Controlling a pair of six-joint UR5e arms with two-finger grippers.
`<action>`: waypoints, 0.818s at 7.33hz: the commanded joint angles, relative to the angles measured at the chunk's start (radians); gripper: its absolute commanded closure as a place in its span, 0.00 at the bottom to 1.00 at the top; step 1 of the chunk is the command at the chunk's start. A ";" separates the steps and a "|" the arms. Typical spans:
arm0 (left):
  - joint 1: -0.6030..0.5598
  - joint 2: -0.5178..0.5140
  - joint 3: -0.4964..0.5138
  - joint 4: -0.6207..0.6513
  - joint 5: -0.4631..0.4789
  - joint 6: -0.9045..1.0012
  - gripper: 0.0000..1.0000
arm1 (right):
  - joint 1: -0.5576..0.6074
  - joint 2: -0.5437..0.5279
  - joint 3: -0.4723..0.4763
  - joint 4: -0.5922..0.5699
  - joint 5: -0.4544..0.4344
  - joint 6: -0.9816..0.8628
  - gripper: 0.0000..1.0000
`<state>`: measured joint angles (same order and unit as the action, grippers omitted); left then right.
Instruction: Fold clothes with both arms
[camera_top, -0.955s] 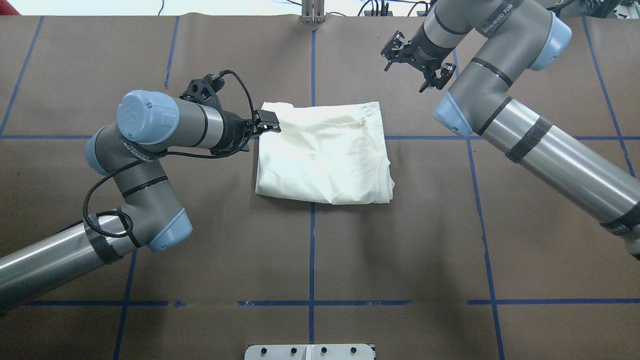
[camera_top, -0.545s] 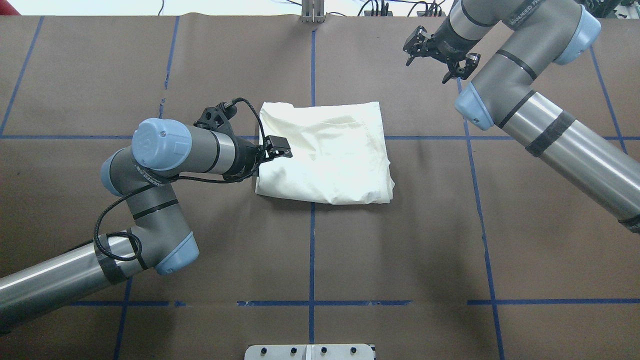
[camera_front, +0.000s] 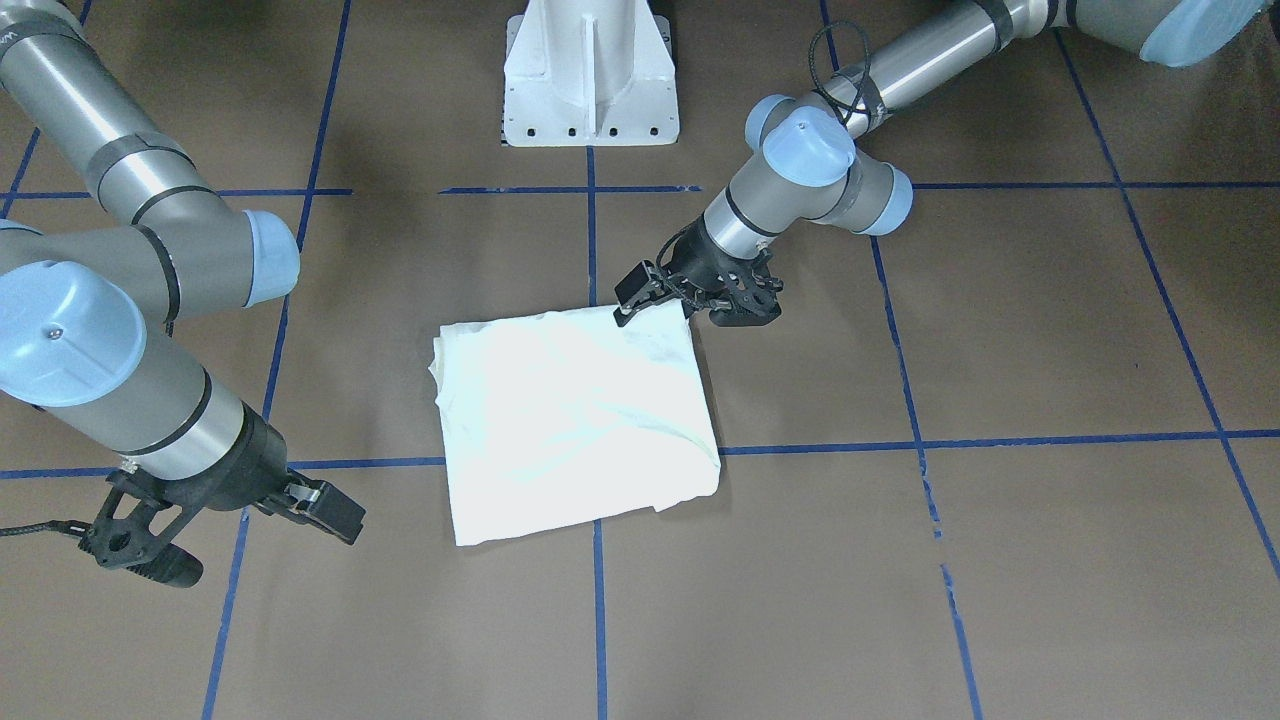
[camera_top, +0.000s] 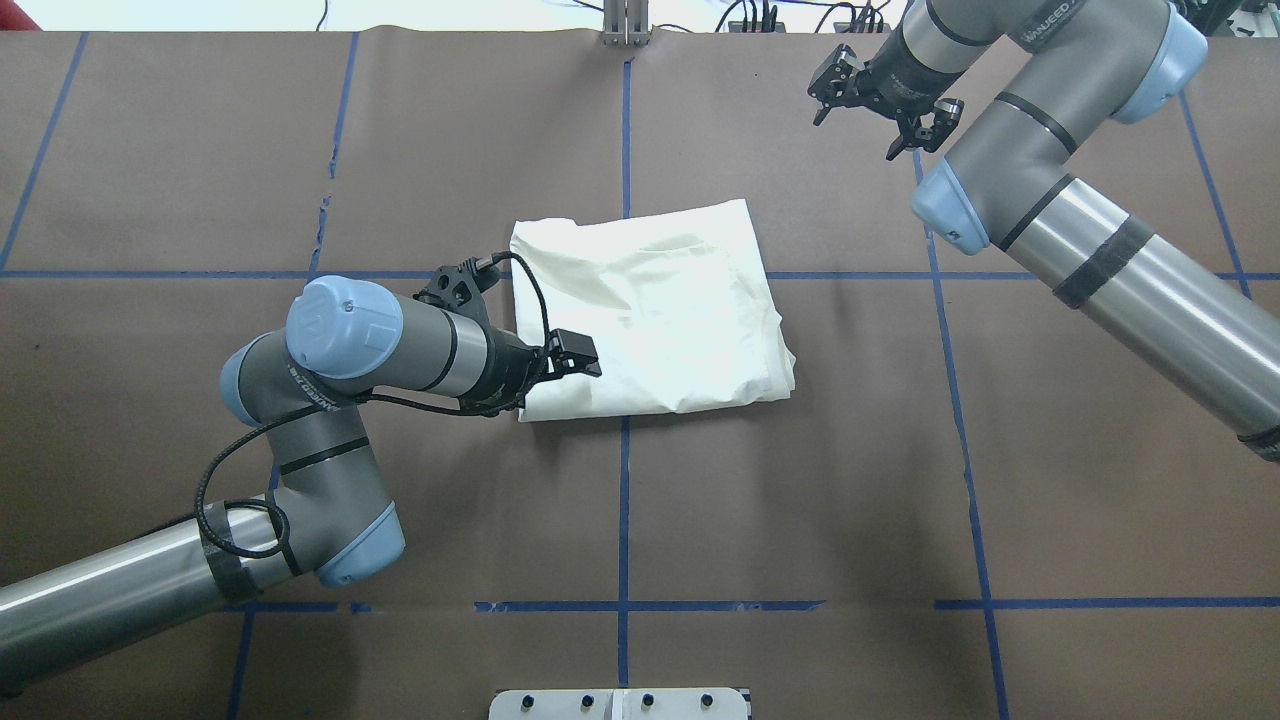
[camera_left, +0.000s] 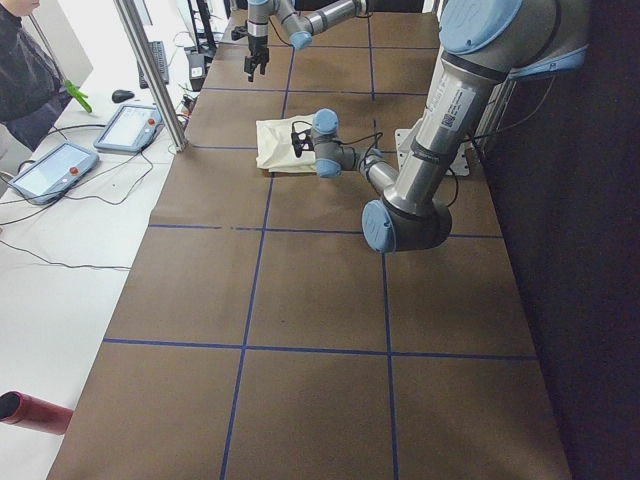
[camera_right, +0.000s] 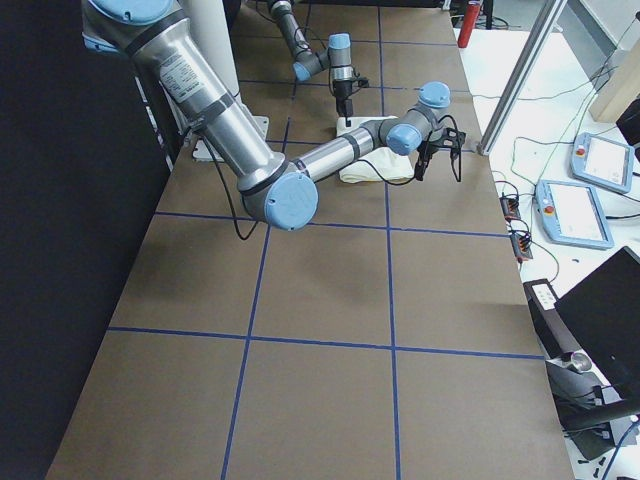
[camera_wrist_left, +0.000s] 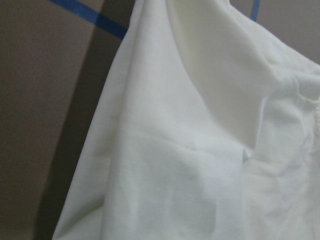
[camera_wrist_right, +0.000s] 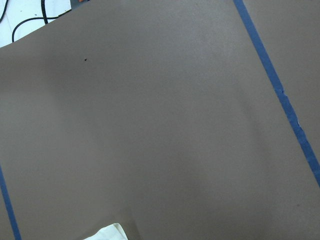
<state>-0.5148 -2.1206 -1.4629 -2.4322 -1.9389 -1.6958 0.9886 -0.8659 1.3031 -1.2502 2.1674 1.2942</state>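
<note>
The clothes are one cream-white shirt (camera_top: 650, 310), folded into a rough square at the table's middle, plain side up (camera_front: 570, 420). My left gripper (camera_front: 738, 305) stands low at the shirt's corner nearest the robot on its left side. Its fingers are open. The left wrist view is filled by the shirt's cloth (camera_wrist_left: 190, 140). My right gripper (camera_top: 856, 135) hangs open and empty over bare table at the far right, well away from the shirt (camera_front: 135, 555).
The table is covered in brown paper (camera_top: 900, 480) with a grid of blue tape lines (camera_top: 622, 500). The white pedestal base (camera_front: 590, 80) stands at the robot's side. Tablets (camera_left: 50, 170) and a person (camera_left: 25, 70) are beyond the far edge.
My left gripper has slid along the shirt's left edge toward the robot, and the shirt has shifted and turned slightly with it. The right arm has drawn back toward the far right.
</note>
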 joint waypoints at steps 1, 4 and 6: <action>0.006 0.037 -0.058 0.007 -0.032 0.004 0.00 | 0.001 0.005 0.001 0.002 -0.001 -0.001 0.00; -0.084 0.239 -0.273 0.048 -0.133 0.197 0.00 | 0.030 -0.028 0.024 -0.001 0.003 -0.118 0.00; -0.293 0.377 -0.431 0.218 -0.166 0.467 0.00 | 0.114 -0.152 0.137 -0.096 0.006 -0.372 0.00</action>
<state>-0.6839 -1.8330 -1.7944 -2.3202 -2.0871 -1.3976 1.0525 -0.9460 1.3710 -1.2821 2.1722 1.0825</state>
